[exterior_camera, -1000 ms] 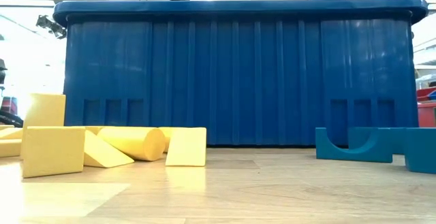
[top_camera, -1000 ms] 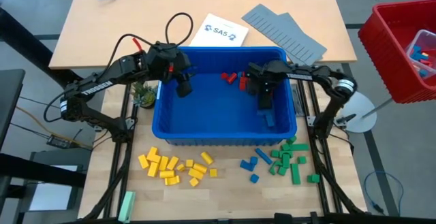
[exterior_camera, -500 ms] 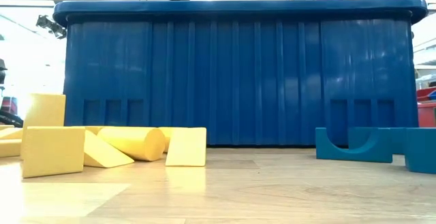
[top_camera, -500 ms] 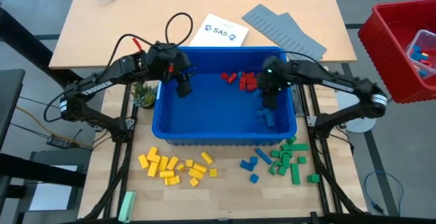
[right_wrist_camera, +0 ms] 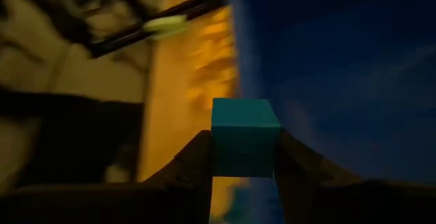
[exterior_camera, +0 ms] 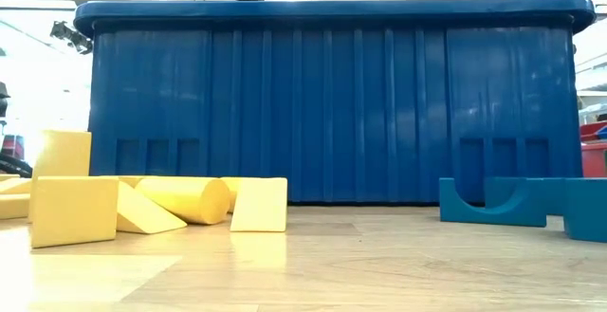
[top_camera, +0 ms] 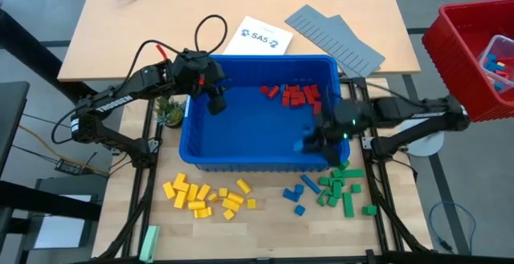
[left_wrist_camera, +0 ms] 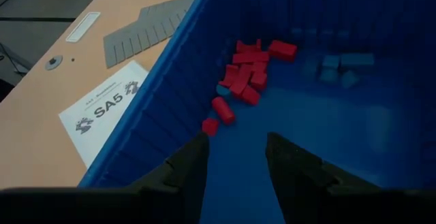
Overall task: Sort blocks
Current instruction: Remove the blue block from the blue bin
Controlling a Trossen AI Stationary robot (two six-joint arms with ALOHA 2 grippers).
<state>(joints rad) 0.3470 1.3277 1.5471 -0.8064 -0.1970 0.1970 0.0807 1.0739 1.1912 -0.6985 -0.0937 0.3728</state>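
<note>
Gripping a blue block (right_wrist_camera: 245,137) between its two fingers, the right end effector (top_camera: 315,141) is hanging over the near right part of the blue bin (top_camera: 201,156); in the high view it is blurred, so its exact height over the bin is hard to judge. The left end effector (left_wrist_camera: 235,157) is hovering over the far left of the bin with its fingers spread and nothing between them. Red blocks (top_camera: 291,95) are lying in a cluster on the bin floor toward the far right. On the table (top_camera: 265,212) near the bin, yellow blocks (top_camera: 205,197) are lying scattered to the left, loose blue blocks (top_camera: 298,193) are sitting in the middle, and green blocks (top_camera: 344,190) are lying just right of those. A printed sheet (top_camera: 258,36) and grey ridged panels (top_camera: 337,39) are resting beyond the bin.
</note>
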